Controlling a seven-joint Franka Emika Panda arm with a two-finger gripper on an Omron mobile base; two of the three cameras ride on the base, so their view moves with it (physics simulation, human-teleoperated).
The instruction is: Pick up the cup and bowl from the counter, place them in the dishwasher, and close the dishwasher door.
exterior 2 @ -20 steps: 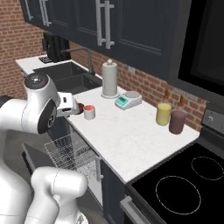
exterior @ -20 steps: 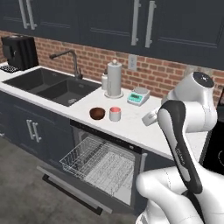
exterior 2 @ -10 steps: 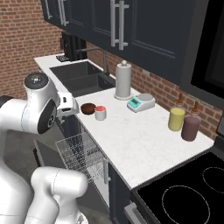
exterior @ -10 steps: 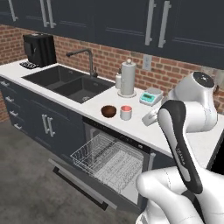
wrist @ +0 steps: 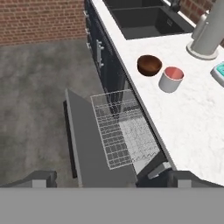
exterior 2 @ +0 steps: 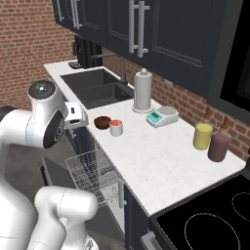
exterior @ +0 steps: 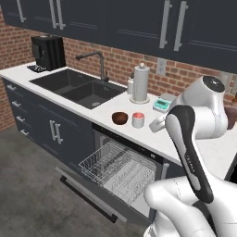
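Over the last second the whole picture in both base views has slid sideways, so the base has been driving along the counter (exterior: 106,111) and the things on it have not moved. The sink now sits nearer the middle, and the open dishwasher (wrist: 127,135) has come almost directly under the hand. I judge this is still the approach, with nothing picked up yet.

The gripper (wrist: 109,177) has its jaws spread fully apart with nothing between them; in the hand view the two dark finger tips stand at the bottom, wide of each other.

Left to right in that view: the dishwasher door (wrist: 87,144) lies dropped flat just ahead of the left tip. Next to it the pulled-out white wire rack sits straight ahead of the gap between the tips. Further ahead and to the right, on the counter edge, is the bowl (wrist: 149,64), and just beside it (not quite touching, as far as I can tell) is the cup (wrist: 171,78), its red-pink inside facing up. Both are well apart from the jaws. Beyond them, further right, stand a paper towel roll (wrist: 209,33) and a small teal-faced kitchen scale (wrist: 218,72).

No brand, label or writing can be read anywhere; the scale's face is too small to make out.
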